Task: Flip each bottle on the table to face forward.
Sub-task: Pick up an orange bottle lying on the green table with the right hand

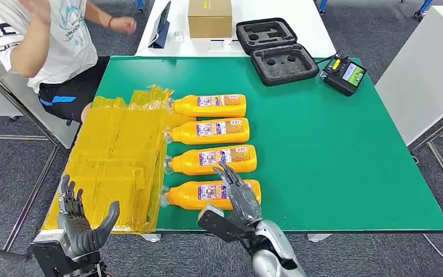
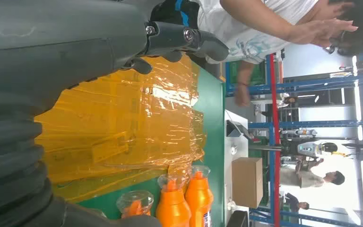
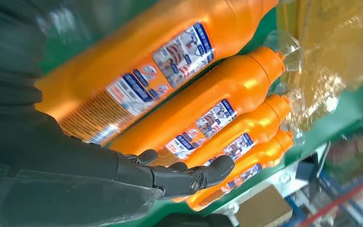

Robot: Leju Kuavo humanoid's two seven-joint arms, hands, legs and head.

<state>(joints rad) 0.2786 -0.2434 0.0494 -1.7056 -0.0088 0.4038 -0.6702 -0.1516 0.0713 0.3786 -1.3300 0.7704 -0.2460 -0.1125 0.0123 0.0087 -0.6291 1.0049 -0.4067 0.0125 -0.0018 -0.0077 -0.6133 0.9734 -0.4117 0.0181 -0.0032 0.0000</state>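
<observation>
Several orange bottles lie side by side on the green table (image 1: 334, 161), caps pointing left, printed labels up. The nearest bottle (image 1: 193, 194) is at the front edge, and three further ones (image 1: 213, 159) (image 1: 210, 130) lie behind it. My right hand (image 1: 239, 196) hovers over the nearest bottle's base end with its fingers stretched out and apart, holding nothing. The right wrist view shows the nearest bottle (image 3: 146, 71) beside that hand's fingers (image 3: 194, 176). My left hand (image 1: 83, 225) is open, palm up, off the table's front left corner. The left wrist view shows bottle caps (image 2: 172, 208).
Crinkled yellow plastic sheets (image 1: 115, 156) cover the table's left side. At the back stand a cardboard box (image 1: 209, 17), an open black foam case (image 1: 277, 49) and a controller (image 1: 344, 74). A person (image 1: 52, 40) sits at the back left. A white cabinet (image 1: 427, 69) stands on the right.
</observation>
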